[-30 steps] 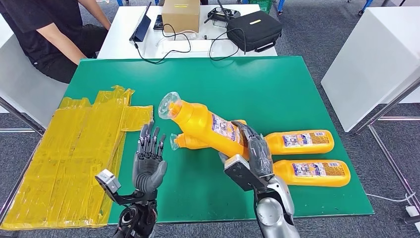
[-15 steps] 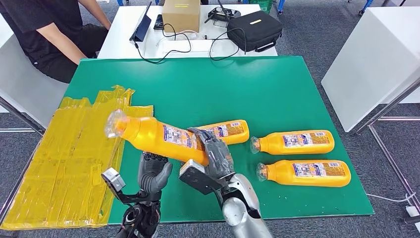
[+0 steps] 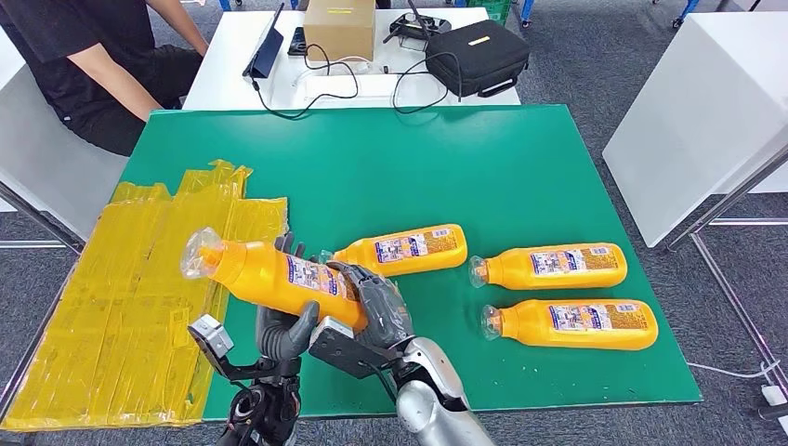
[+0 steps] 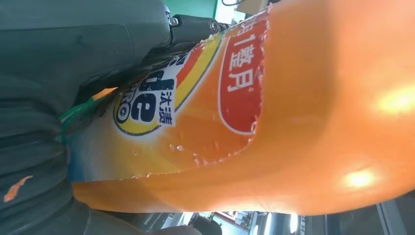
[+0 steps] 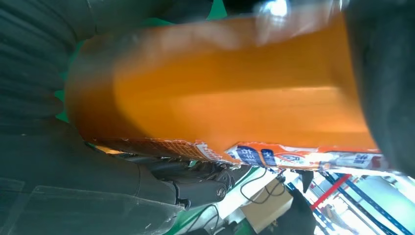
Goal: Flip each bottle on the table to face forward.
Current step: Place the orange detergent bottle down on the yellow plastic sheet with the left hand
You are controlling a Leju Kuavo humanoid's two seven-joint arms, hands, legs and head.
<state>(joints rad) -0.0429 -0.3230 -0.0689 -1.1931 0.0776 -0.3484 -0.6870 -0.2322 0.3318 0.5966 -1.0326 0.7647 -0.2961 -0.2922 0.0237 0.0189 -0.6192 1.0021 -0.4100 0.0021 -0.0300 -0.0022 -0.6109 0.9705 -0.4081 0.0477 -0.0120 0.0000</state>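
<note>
Table (image 3: 558,149): three bottles (image 3: 556,266) are laid on their sides at the right
Held bottle (image 3: 269,274): raised near-left, cap far-left, likely for turning
Right hand (image 3: 376,311): wrapped round its base
Left hand (image 3: 283,327): cupped beneath; grip is hidden, cannot be told

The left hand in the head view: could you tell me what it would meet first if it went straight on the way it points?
The left hand points up at the held bottle, which the right hand grips; it looks already against it, though depth is unclear.
</note>
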